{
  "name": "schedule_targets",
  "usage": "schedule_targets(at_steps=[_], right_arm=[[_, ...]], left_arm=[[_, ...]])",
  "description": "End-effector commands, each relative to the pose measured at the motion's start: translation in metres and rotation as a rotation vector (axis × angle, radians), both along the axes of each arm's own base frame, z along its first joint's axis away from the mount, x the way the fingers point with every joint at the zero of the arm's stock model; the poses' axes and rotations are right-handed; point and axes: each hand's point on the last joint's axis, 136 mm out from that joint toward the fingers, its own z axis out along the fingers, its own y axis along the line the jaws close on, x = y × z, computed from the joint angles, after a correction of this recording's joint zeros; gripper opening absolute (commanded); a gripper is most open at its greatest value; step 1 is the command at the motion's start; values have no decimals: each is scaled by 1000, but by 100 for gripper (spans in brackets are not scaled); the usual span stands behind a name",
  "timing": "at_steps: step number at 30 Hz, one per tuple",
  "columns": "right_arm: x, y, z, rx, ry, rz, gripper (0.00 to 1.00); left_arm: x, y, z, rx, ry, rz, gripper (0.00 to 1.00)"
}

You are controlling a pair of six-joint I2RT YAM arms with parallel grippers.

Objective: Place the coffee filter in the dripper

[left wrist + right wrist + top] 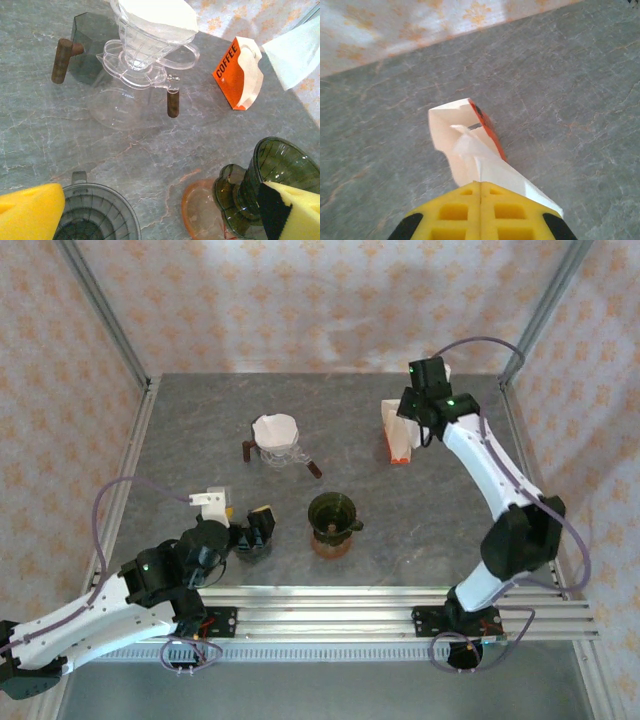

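Observation:
My right gripper (480,184) is shut on a white paper coffee filter (492,167), pinching its near edge. The filter's far end is clear of the orange filter box (489,125), which stands at the far right of the table (398,435). A dark green glass dripper (333,512) sits on an orange saucer (200,207) at the table's middle front, with nothing in it. My left gripper (160,200) is open and hangs low over a grey plastic dripper (95,217), left of the green dripper (282,175).
A clear dripper (150,37) with a white filter in it sits on a glass carafe with wooden handles (278,445) at the centre back. The cage's metal posts and patterned walls ring the grey stone table (200,440).

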Motion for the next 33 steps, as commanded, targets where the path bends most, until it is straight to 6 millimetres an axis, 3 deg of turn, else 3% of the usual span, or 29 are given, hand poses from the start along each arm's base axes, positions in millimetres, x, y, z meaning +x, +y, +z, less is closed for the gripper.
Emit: schedule_targets(at_steps=[1,7,13,18,24,33], right_arm=[[-34,16,23,84,-55,50,0],[-108,55,24,206,-39,234,0],[-188,95,37,213,9,505,0],[-233,109,53,219,34,627,0],[-255,119,40,162,124,681,0],[-256,146,32,71,234,754,0]], left_arm=[[2,5,1,-10,-11,23,100],[0,6,3,-12,-8,19,100],[-1,6,5,-15,-7,20,100],[-1,6,4,-25,-6,21,100],[-1,3,2,-33,1,10,100],[-2,1,11,-32,-6,-6,100]])
